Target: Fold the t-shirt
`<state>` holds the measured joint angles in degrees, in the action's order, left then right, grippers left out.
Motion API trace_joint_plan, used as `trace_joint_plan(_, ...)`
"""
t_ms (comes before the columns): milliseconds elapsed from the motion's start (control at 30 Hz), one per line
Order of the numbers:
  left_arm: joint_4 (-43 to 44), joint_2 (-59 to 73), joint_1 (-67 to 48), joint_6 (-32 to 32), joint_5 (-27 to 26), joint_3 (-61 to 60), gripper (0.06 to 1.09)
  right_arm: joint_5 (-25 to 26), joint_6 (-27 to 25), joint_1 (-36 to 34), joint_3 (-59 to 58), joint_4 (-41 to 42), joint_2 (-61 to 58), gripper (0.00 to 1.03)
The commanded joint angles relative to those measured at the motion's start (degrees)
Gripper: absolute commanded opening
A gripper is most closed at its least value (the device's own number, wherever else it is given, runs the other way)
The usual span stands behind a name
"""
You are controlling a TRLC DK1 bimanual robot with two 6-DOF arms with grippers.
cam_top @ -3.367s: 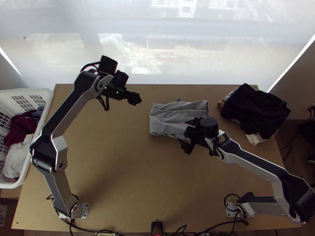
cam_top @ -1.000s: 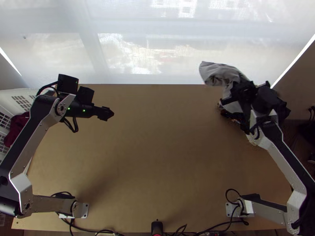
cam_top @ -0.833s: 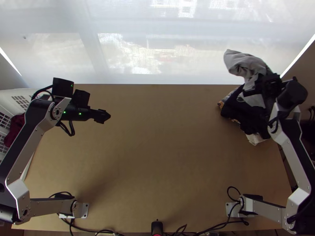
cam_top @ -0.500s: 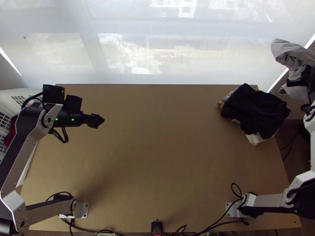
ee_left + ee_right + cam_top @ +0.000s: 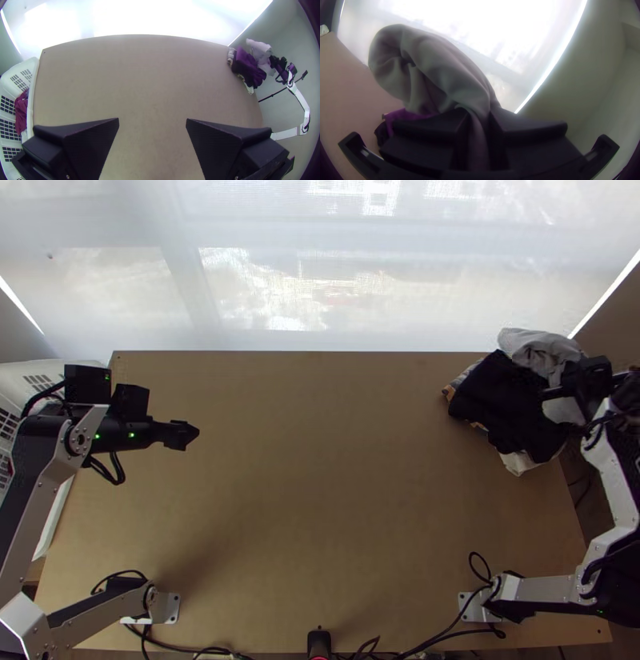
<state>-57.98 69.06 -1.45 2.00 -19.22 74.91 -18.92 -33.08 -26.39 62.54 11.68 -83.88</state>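
Drooping beside the dark garment (image 5: 500,404) near the table's far right corner, the grey t-shirt (image 5: 450,71), pinched by the right gripper (image 5: 479,115), looks light and limp, likely best gripped through all its layers, while the left gripper (image 5: 152,121) gapes wide.

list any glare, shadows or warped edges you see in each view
Top view: bright, washed-out patches on the window, a soft dim shadow on the left part of the table; left wrist view: the window glares almost white, the table's far edge bows, dark corners; right wrist view: strong glare behind the grey cloth, while the right hand is nearly black.
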Motion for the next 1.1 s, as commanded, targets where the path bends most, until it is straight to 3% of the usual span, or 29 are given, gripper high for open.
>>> trace_joint_plan(0,-1.6,-2.3,1.4,0.3,0.1,-0.7,1.04,4.7,-0.7,5.8,-13.6,4.6,-3.0,0.03)
trace_joint_plan(367,-2.1,-4.8,3.0,0.5,0.1,-3.5,1.04,6.2,-2.5,4.2,-15.5,5.0,-11.0,0.04)
trace_joint_plan(433,-2.0,-4.9,3.0,0.4,0.0,-4.1,1.04,6.3,-3.5,3.9,-16.1,4.9,-11.4,0.22)
trace_joint_plan(567,-1.8,-5.2,3.5,0.4,0.1,-4.2,1.04,6.2,-3.2,1.8,-17.6,2.5,-10.2,0.84)
trace_joint_plan(633,-1.8,-5.6,3.6,0.5,0.1,-4.5,1.04,6.1,-2.1,0.3,-17.7,0.6,-8.1,0.97)
trace_joint_plan(900,-1.4,-6.1,3.7,0.3,-0.1,-5.8,1.04,1.1,1.2,-2.6,-15.9,-4.8,4.3,0.98)
trace_joint_plan(1067,-1.4,-6.1,3.6,0.1,-0.2,-5.8,1.04,0.4,3.5,1.5,-12.3,-8.3,8.0,0.98)
